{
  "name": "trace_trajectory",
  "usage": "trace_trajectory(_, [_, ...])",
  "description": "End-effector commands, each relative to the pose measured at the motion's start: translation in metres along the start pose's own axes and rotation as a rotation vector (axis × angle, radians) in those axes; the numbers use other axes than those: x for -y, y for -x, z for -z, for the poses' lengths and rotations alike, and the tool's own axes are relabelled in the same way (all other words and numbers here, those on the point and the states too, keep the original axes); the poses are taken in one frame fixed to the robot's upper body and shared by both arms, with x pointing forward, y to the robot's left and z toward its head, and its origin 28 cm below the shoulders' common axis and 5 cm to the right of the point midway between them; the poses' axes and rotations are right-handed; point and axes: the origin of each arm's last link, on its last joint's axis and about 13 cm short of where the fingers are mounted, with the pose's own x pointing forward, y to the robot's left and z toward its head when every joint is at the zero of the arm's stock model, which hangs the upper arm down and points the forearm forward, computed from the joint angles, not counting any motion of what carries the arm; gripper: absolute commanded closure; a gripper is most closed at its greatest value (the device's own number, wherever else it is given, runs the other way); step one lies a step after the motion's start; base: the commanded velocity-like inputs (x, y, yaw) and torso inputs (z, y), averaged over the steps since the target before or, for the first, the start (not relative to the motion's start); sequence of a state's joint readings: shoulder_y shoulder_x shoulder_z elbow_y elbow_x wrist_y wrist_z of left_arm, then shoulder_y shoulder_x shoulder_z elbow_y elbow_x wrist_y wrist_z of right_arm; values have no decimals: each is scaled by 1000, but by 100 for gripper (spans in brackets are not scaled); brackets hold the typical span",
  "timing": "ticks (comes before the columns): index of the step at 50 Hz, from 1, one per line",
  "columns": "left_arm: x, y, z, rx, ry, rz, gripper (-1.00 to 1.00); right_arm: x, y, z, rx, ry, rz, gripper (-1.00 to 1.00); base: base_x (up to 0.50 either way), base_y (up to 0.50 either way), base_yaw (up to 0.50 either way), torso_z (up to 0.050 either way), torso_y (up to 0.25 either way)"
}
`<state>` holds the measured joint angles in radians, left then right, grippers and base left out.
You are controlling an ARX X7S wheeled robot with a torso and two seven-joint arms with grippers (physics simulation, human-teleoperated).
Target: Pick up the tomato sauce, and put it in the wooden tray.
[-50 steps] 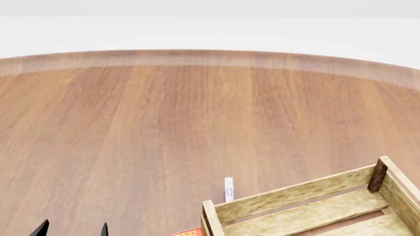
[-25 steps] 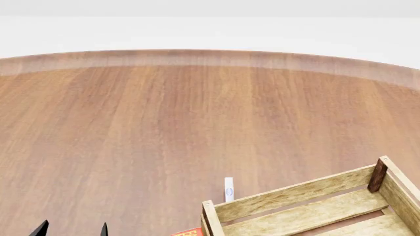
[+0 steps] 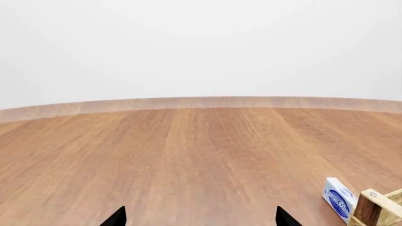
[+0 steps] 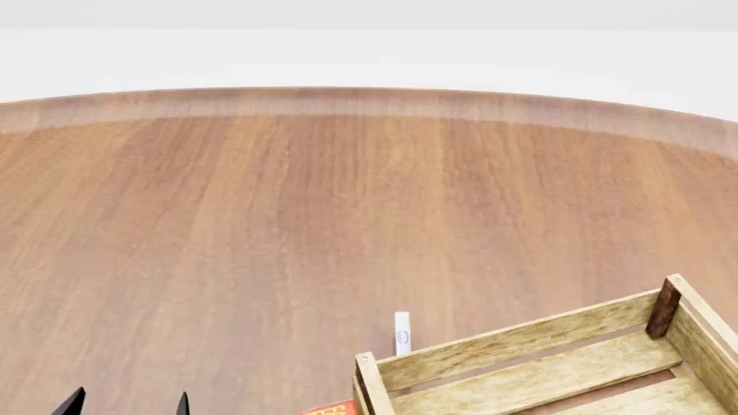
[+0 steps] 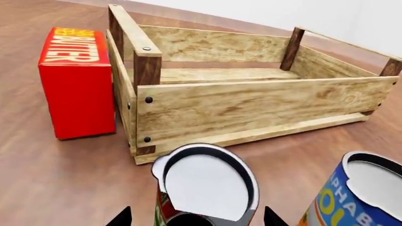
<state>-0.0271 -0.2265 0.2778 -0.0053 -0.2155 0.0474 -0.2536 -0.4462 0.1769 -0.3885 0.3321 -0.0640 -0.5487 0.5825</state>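
The tomato sauce can (image 5: 204, 183), with a silver top and a red and green label, stands on the table close in front of the right wrist camera. My right gripper (image 5: 196, 218) is open, its two dark fingertips (image 5: 120, 218) on either side of the can; I cannot tell whether they touch it. The wooden tray (image 5: 251, 110) stands just beyond the can and holds nothing; its corner also shows in the head view (image 4: 507, 346). My left gripper (image 4: 127, 404) is open and empty over bare table left of the tray, and shows in its wrist view (image 3: 199, 218) too.
A blue-and-yellow can (image 5: 358, 195) stands right beside the tomato sauce. A red butter box (image 5: 75, 80) stands against the tray's short side. A small white and blue box (image 4: 402, 333) stands just behind the tray's far corner (image 3: 340, 202). The round wooden table (image 4: 289, 216) stretches away behind.
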Motion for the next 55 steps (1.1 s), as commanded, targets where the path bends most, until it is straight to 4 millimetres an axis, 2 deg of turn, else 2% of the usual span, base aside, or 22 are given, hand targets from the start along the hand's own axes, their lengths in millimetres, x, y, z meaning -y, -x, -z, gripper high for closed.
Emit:
trace_trajectory(1, [0,0,0,0,0,0,-100,-3,-9,4,-16,17,-8,-100,0,0,0,0,0])
trace_trajectory(37, [0,0,1,-1,1,-1,-100,0,-14,4,-34,-4,14,-100,0,0,0,0,0])
trace_trajectory(38, [0,0,1,-1,1,0,-100,0,-14,4,-34,-3,13,100,0,0,0,0,0])
trace_trajectory(55, [0,0,1,0,1,-1,-100,1,-9,1,-9,-3,18,100,0,0,0,0,0])
